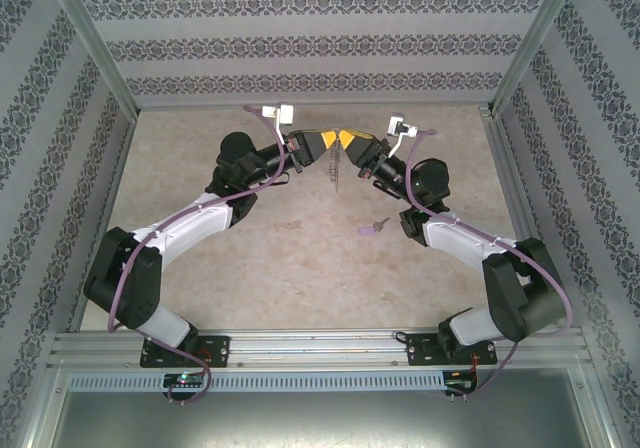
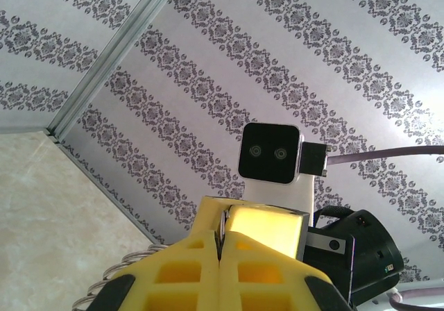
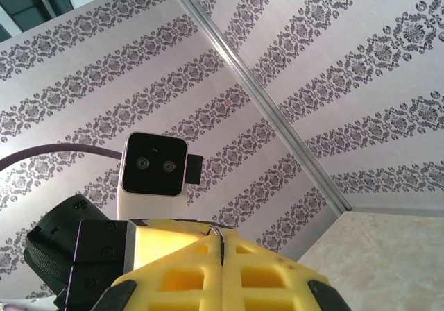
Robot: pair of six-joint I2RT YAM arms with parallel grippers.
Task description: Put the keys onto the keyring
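Above the far middle of the table my left gripper (image 1: 325,140) and right gripper (image 1: 350,138) meet tip to tip, both shut on the top of the keyring (image 1: 337,168), whose silvery wire coil hangs down between them. In the left wrist view the gripper (image 2: 220,238) has its yellow fingers pressed together on a thin metal edge, and silvery wire loops (image 2: 114,273) stick out at the lower left. A sliver of the ring (image 3: 218,229) shows at the tip of the shut right gripper (image 3: 220,240). The key (image 1: 375,228), silver with a lilac head, lies alone on the table.
The beige table (image 1: 300,268) is fenced by aluminium rails (image 1: 320,346) and patterned walls (image 1: 300,48) on three sides. Each wrist view faces the other arm's white camera housing (image 2: 270,155), close opposite. The key lies just beside the right arm's wrist.
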